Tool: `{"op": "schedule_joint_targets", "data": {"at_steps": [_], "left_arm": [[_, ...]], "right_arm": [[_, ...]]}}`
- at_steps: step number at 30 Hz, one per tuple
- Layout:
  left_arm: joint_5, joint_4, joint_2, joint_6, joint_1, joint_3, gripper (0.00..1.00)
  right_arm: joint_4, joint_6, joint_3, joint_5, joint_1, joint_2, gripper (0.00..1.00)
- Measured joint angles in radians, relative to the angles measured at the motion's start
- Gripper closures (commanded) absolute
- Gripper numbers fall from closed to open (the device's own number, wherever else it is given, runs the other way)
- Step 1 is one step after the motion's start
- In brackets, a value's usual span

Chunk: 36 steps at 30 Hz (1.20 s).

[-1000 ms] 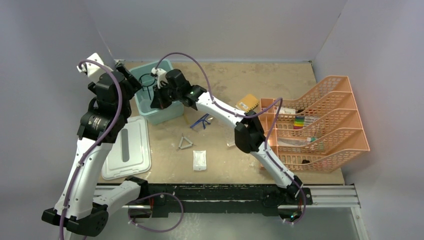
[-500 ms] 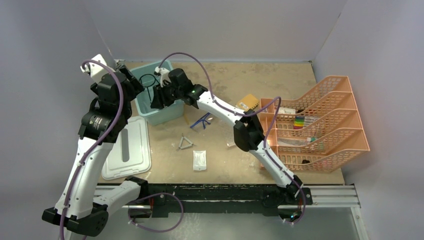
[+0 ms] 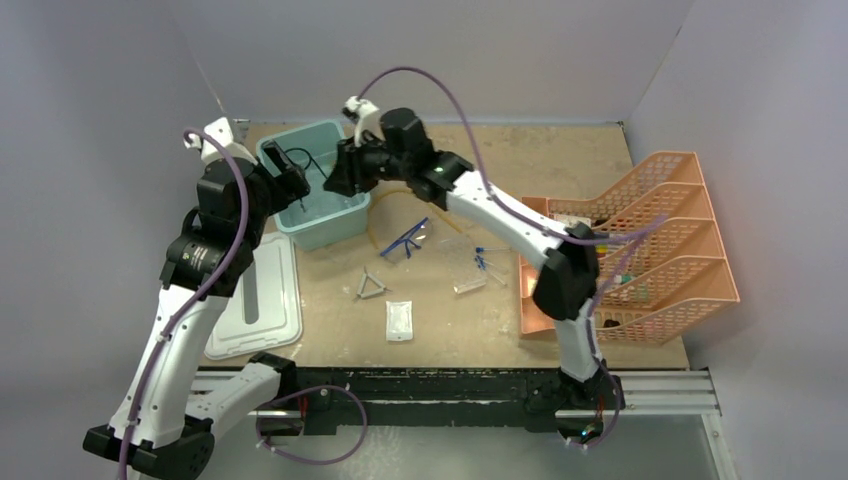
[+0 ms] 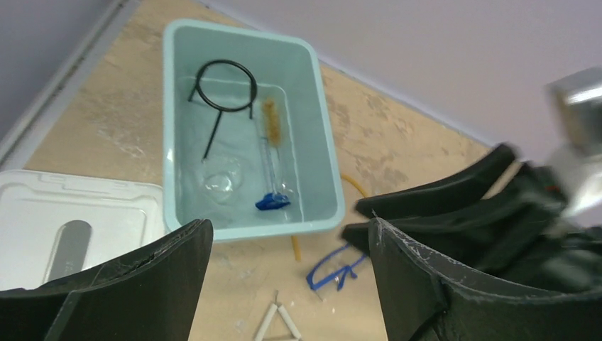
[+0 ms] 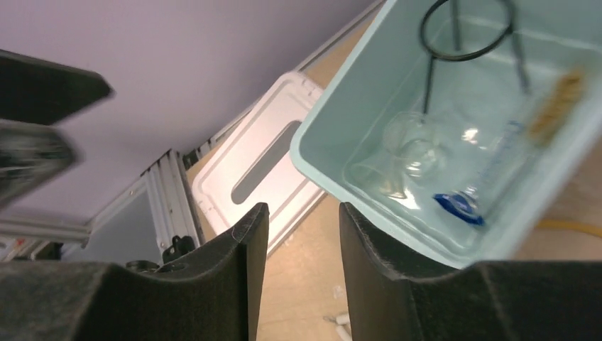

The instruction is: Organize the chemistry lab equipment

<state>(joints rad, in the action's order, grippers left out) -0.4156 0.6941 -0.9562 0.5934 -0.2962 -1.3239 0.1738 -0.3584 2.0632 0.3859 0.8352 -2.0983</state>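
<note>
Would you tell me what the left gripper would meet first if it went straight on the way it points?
Most likely the near wall of the teal tub, framed by the open left gripper; depth is unclear.

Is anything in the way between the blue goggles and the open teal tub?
Nothing visible blocks it. The tub is open, its white lid lying beside it; only flat amber tubing lies between goggles and tub.

no readable text anywhere, no legible labels, brands, numbers or signs in any view
</note>
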Motion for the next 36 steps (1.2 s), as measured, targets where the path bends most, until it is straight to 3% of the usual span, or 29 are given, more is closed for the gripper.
{"op": "schedule_joint_targets", "data": {"at_steps": [7, 13, 17, 19, 22, 27, 36], "left_arm": [[0.272, -0.067, 0.019, -0.010, 0.001, 0.118, 0.32], [0.437, -0.097, -0.072, -0.010, -0.029, 0.297, 0.32], [0.409, -0.102, -0.149, -0.012, -0.143, 0.382, 0.50], [0.339, -0.095, -0.193, -0.012, -0.220, 0.388, 0.55], [0.229, -0.090, -0.273, -0.008, -0.299, 0.387, 0.57], [0.123, -0.148, -0.326, -0.001, -0.307, 0.464, 0.60], [0.108, -0.236, -0.455, -0.002, -0.307, 0.538, 0.59]], "right_arm": [[-0.077, -0.041, -0.441, -0.183, -0.108, 0.395, 0.57], [-0.068, -0.188, -0.703, -0.347, -0.232, 0.532, 0.53], [-0.043, -0.269, -0.809, -0.404, -0.233, 0.556, 0.55], [-0.036, -0.295, -0.836, -0.423, -0.231, 0.557, 0.56], [-0.036, -0.319, -0.859, -0.439, -0.229, 0.559, 0.57], [-0.035, -0.335, -0.896, -0.456, -0.229, 0.585, 0.57], [-0.037, -0.335, -0.903, -0.474, -0.229, 0.594, 0.58]]}}
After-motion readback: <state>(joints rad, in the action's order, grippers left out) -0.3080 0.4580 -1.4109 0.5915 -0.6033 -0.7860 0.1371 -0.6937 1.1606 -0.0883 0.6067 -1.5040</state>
